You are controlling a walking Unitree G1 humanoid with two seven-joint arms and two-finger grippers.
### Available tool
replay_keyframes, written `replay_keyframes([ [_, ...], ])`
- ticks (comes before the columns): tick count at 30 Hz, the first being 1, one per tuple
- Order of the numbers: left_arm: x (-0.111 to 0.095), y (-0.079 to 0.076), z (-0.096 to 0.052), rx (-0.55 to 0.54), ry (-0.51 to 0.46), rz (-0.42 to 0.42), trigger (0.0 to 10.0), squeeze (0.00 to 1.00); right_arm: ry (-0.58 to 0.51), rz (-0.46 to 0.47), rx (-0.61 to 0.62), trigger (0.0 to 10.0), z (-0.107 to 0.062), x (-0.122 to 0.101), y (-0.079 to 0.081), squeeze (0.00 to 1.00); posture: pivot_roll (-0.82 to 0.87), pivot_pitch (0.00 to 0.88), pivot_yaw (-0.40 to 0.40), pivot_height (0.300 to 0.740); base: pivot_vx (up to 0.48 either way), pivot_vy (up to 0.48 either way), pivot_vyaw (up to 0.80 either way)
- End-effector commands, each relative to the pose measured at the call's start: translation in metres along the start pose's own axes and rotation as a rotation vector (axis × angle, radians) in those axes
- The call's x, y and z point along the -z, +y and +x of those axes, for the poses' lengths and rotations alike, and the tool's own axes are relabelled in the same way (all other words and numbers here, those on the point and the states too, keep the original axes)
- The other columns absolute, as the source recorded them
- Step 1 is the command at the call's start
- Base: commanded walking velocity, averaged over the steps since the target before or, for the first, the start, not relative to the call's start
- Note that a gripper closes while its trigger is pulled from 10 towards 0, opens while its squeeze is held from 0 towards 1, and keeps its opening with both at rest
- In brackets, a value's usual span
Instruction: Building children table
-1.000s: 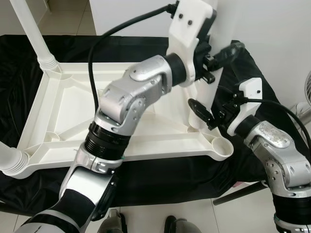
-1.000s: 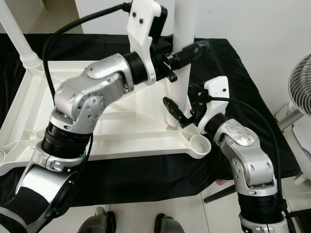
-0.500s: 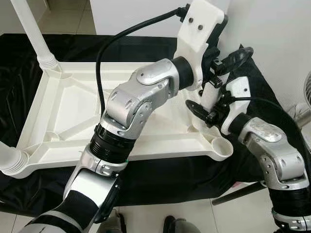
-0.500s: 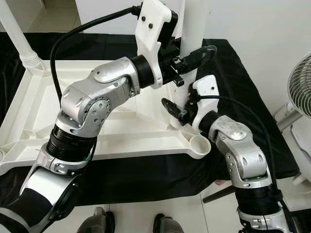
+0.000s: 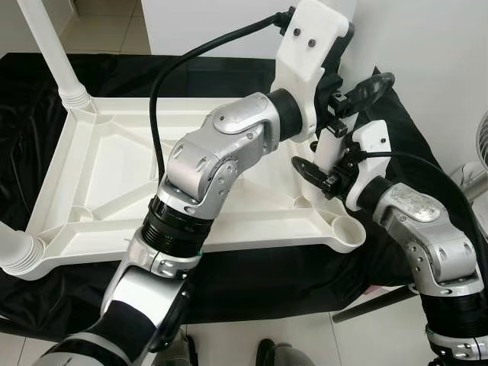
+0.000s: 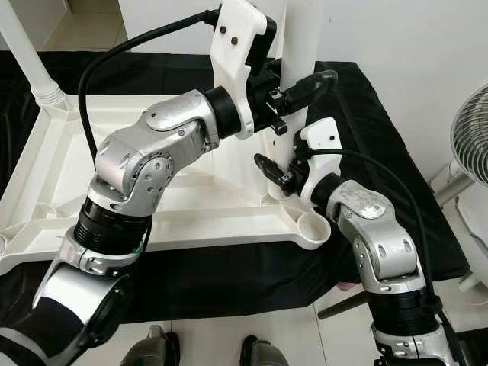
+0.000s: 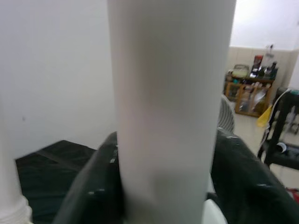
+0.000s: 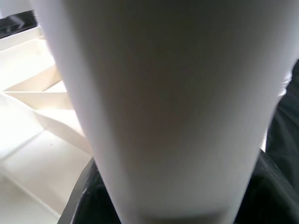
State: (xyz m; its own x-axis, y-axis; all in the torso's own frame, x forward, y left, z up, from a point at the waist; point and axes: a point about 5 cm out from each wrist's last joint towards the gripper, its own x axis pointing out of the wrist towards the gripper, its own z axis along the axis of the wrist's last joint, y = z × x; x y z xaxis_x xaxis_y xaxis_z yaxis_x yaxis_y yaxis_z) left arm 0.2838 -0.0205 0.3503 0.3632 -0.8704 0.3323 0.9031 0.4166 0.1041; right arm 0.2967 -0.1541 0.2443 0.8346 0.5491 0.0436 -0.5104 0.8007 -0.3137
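The white plastic table top point(image 5: 114, 175) lies upside down on a black cloth. A white table leg point(image 6: 296, 38) stands upright near its front right corner, beside an empty round socket point(image 5: 349, 227). My left gripper point(image 6: 293, 95) is shut on the leg high up, black fingers point(image 7: 93, 186) on either side of it. Lower down, my right gripper point(image 6: 286, 171) is shut on the same leg point(image 8: 173, 93), close to the table top. Two more legs stand fitted at the far left corner point(image 5: 49, 53) and the near left corner point(image 5: 15, 252).
The black cloth point(image 5: 229, 76) covers the low surface under the table top. A white wall is right behind the leg. A fan point(image 6: 469, 130) stands at the right on the tiled floor. A dark bar point(image 5: 374, 305) juts out below the cloth's right edge.
My left gripper has held the leg nearly in place. My right gripper has shut on the leg.
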Motion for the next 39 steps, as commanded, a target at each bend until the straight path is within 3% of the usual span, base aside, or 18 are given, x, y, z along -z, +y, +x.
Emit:
replay_keyframes([
  [1,-0.005,-0.005,0.0,0.022,-0.033,-0.061,10.0,1.0,-0.007,0.017,0.037,10.0,0.001,0.001,-0.001,0.0,0.03,0.114,-0.056,0.74,0.0,0.0,0.0],
  [5,-0.005,-0.004,0.0,0.014,-0.036,-0.078,10.0,1.0,-0.012,0.024,0.045,10.0,0.001,0.001,-0.001,0.0,0.03,0.114,-0.056,0.74,0.0,0.0,0.0],
  [9,-0.005,0.001,-0.002,-0.015,-0.048,-0.125,10.0,1.0,-0.05,0.115,0.183,10.0,0.003,0.002,-0.01,0.0,0.03,0.109,-0.052,0.74,0.0,0.0,0.0],
  [10,-0.005,0.004,-0.003,-0.025,-0.05,-0.135,10.0,0.0,-0.066,0.152,0.242,10.0,0.004,0.002,-0.014,0.0,0.03,0.109,-0.052,0.74,0.0,0.0,0.0],
  [20,0.003,0.013,-0.008,-0.086,-0.015,-0.134,10.0,0.0,-0.168,0.238,0.417,10.0,0.005,-0.002,-0.025,0.0,0.04,0.119,-0.046,0.74,0.0,0.0,0.0],
  [23,0.016,0.014,-0.016,-0.113,0.027,-0.134,10.0,0.0,-0.192,0.256,0.481,10.0,0.003,-0.004,-0.029,0.0,0.03,0.126,-0.043,0.74,0.0,0.0,0.0],
  [39,0.077,0.008,-0.056,-0.149,0.195,-0.122,10.0,0.0,-0.186,0.228,0.491,10.0,-0.012,0.0,-0.013,0.0,0.04,0.132,-0.046,0.74,0.0,0.0,0.0],
])
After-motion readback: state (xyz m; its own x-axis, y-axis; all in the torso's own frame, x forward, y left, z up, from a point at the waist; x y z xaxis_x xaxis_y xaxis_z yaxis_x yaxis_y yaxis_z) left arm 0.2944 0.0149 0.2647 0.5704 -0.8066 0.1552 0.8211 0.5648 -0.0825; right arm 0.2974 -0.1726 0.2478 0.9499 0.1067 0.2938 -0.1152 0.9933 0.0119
